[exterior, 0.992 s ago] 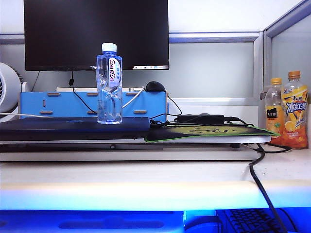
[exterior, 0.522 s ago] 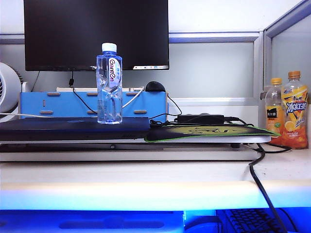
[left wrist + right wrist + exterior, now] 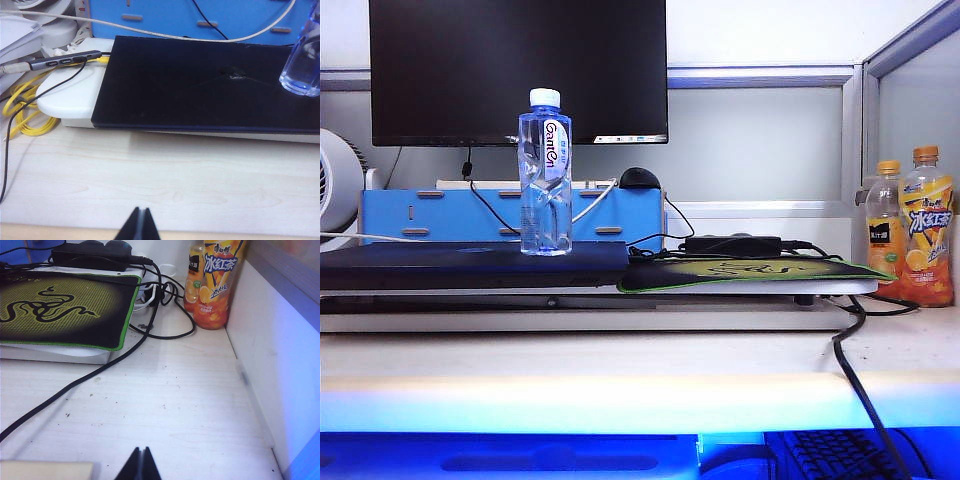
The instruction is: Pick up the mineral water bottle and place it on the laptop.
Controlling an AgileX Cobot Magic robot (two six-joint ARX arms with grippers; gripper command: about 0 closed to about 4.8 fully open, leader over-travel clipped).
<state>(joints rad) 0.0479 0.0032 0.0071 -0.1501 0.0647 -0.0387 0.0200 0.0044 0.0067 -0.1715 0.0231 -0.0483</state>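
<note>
A mineral water bottle stands upright on the closed laptop, its pale cap on and its white oval label facing the exterior camera. The dark slab lies flat on a white riser on the pale wooden tabletop, and the bottle sits toward the laptop's 2 o'clock corner as that camera sees it.

The left hand hangs over bare tabletop just in front of the laptop's near edge, its two black fingers pressed together and holding nothing; the bottle's clear base shows at the far corner of the lid. The right hand is likewise closed and empty, poised over open tabletop well clear of the bottle.

At 3 o'clock from the laptop, touching its edge, lies a green-and-black mouse pad with a black power brick at its back. Two orange-capped drink bottles stand at the far right against the partition. A black monitor fills the background above a blue desk organiser, and a black cable trails off the tabletop's front edge. Yellow cable coils beside the riser's left end.
</note>
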